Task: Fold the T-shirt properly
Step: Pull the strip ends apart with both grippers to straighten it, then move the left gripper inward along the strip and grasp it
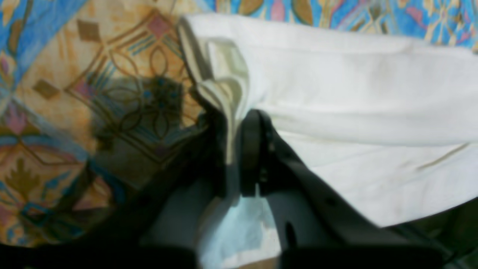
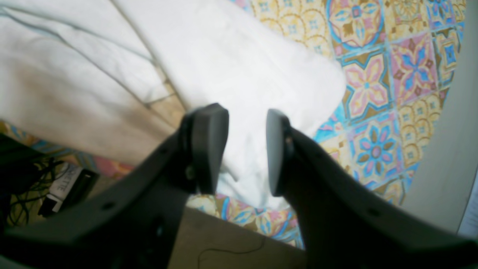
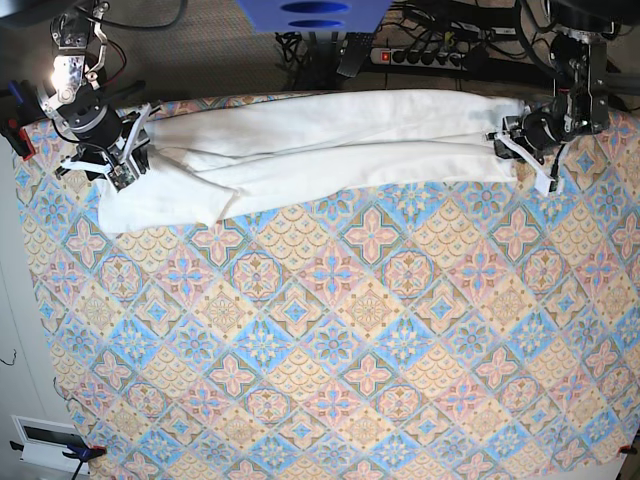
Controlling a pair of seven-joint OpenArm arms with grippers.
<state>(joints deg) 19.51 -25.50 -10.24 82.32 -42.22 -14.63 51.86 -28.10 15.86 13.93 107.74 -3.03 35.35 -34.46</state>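
Observation:
The white T-shirt (image 3: 330, 150) lies as a long folded band along the far edge of the patterned tablecloth (image 3: 350, 330), plain side up, with no print showing. My left gripper (image 3: 520, 135) is at the band's right end. In the left wrist view it (image 1: 233, 149) is shut on a folded edge of the shirt (image 1: 354, 93), lifting it slightly. My right gripper (image 3: 125, 160) is at the band's left end. In the right wrist view it (image 2: 242, 149) is open, its fingers (image 2: 209, 145) well above the shirt's rounded end (image 2: 242, 67).
A power strip and cables (image 3: 440, 50) lie behind the table's far edge, with a blue object (image 3: 310, 12) at top centre. The right wrist view shows the table's edge with cables and a box (image 2: 59, 186) below it.

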